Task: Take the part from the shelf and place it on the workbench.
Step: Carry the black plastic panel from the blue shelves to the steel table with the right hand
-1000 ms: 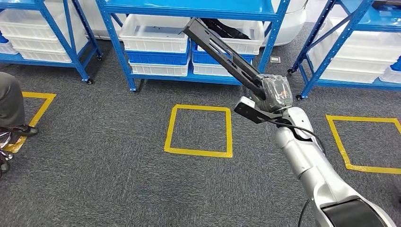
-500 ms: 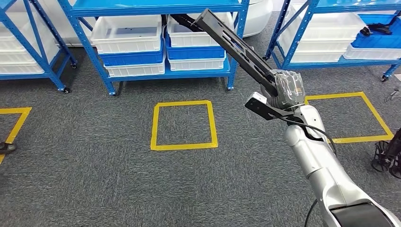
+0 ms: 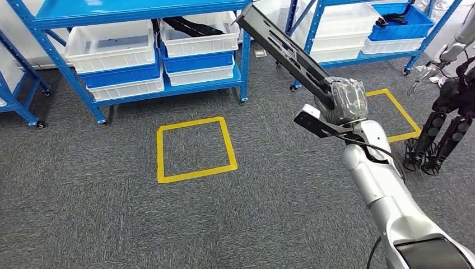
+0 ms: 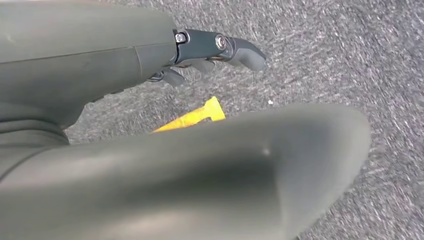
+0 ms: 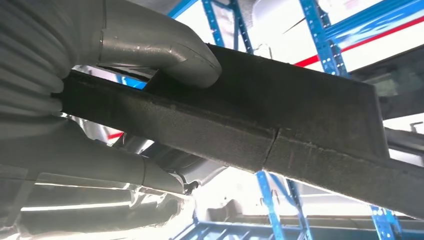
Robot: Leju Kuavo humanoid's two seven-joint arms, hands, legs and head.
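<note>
Your right hand (image 3: 345, 101) gripping the black part (image 3: 283, 47) raised over grey carpet (image 3: 112, 213), left hand (image 4: 210, 47) empty, fingers apart, blue shelf (image 3: 140, 11) behind.

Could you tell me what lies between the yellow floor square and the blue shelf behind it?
Bare grey carpet alone, between square and shelf, in the head view.
</note>
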